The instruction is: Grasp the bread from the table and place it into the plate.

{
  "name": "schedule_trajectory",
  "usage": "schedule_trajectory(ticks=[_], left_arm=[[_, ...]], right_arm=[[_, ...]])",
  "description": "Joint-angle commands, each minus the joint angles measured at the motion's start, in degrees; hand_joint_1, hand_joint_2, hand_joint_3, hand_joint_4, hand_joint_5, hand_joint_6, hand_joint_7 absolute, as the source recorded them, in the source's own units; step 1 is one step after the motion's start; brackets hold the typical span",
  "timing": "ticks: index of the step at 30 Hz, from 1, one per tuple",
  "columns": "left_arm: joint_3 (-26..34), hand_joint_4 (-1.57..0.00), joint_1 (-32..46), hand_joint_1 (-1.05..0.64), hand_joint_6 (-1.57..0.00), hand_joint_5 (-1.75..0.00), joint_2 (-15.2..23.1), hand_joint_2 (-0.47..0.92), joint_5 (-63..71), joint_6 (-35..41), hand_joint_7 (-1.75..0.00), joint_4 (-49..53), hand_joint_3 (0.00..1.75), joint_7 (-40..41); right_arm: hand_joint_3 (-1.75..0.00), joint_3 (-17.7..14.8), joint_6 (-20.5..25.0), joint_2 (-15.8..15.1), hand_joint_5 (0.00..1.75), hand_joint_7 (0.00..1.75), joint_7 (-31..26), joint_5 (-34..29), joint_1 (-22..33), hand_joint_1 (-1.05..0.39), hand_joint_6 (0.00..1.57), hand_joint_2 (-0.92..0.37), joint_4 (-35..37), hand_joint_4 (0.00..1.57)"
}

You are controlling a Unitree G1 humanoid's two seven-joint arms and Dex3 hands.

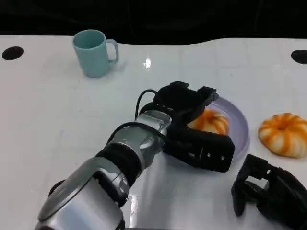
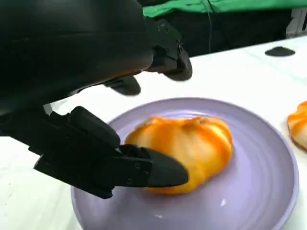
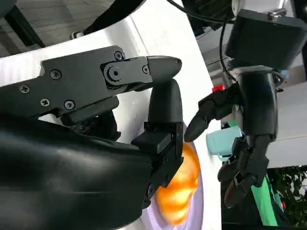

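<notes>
The left hand [image 1: 192,122] reaches over the near-left part of the plate [image 1: 240,125], its fingers spread around the bread [image 1: 211,121] that lies on the plate. In the left wrist view one finger [image 2: 144,170] lies low against the near side of the bread [image 2: 187,148], seemingly touching it, while other fingers [image 2: 165,50] arch above and beyond the bread, clear of it. The hand is opening, not gripping the bread. The bread sits on the plate [image 2: 268,191], a little toward the hand's side of its middle, its underside on the lilac surface.

The right hand [image 1: 271,191] hovers just above the table [image 1: 57,120] near the plate's front-right edge, apart from it, fingers curled inward with nothing in them. In the right wrist view its fingers [image 3: 163,105] fold over in front of the lens, with the bread [image 3: 180,191] and plate rim [image 3: 204,201] behind them.

A second bread [image 1: 284,134] lies on the table just right of the plate, not touching it. A pale blue mug [image 1: 93,51] stands upright well beyond the plate to its far left, handle turned toward the plate's side. The left forearm [image 1: 115,167] stretches from the near-left toward the plate.
</notes>
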Motion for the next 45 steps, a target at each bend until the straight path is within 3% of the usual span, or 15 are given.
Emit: schedule_trajectory(ticks=[1,9,13,21,25,30,36,45], left_arm=[[-0.30,0.00,-1.42,-1.02,0.00,-0.16,1.31,0.92,0.02,0.24,-0.17,-0.81,0.70,-2.14],[0.18,0.00,0.87,-1.03,0.00,-0.23,5.74,0.92,-0.72,-1.50,-0.29,-6.69,0.72,-5.52],[1.71,0.00,5.54,-0.98,0.00,-0.31,10.85,0.92,-2.20,-2.99,-0.35,-15.83,0.69,-7.60],[8.14,0.00,17.68,-0.80,-0.02,-0.48,18.31,0.92,-10.20,-5.12,-0.39,-33.72,0.52,-14.44],[12.13,-0.04,24.37,-0.73,-0.07,-0.55,20.77,0.92,-15.21,-9.98,-0.40,-39.08,0.45,-13.76],[16.92,-0.24,31.27,-0.61,-0.25,-0.65,21.45,0.92,-20.26,-18.56,-0.45,-40.78,0.31,-10.47],[22.08,-0.44,37.93,-0.50,-0.43,-0.77,20.03,0.92,-29.15,-31.86,-0.52,-38.29,0.30,-9.76],[25.62,-0.61,47.00,-0.36,-0.59,-1.03,19.28,0.90,-39.65,-38.52,-0.73,-42.97,0.37,-14.75]], right_arm=[[-0.20,-0.10,0.66,-0.15,1.73,1.50,-0.25,-0.38,1.02,-0.57,0.71,-0.92,0.91,0.77],[-0.19,0.49,5.50,-1.03,1.70,1.41,-2.89,-1.21,1.78,-0.56,0.77,-0.92,-1.75,0.79],[-0.18,0.13,8.13,-0.92,1.68,1.38,-2.84,-0.15,2.24,-0.56,0.77,-0.92,-3.52,0.78],[-0.16,0.48,7.57,-1.57,1.69,1.40,-3.75,-1.65,2.11,-0.57,0.77,-0.92,-2.97,0.78],[-0.17,0.37,7.52,-1.62,1.72,1.43,-3.53,-1.62,1.85,-0.54,0.76,-0.92,-2.57,0.77],[-0.15,0.10,7.51,-1.45,1.75,1.47,-3.59,-1.56,1.32,-0.56,0.76,-0.92,-1.26,0.77],[-0.17,0.77,7.17,-1.56,1.75,1.52,-4.07,-2.12,2.09,-0.56,0.74,-0.92,-3.35,0.77],[-0.17,1.13,7.93,-1.38,1.74,1.46,-4.16,-1.89,2.71,-0.57,0.75,-0.92,-4.47,0.77]])
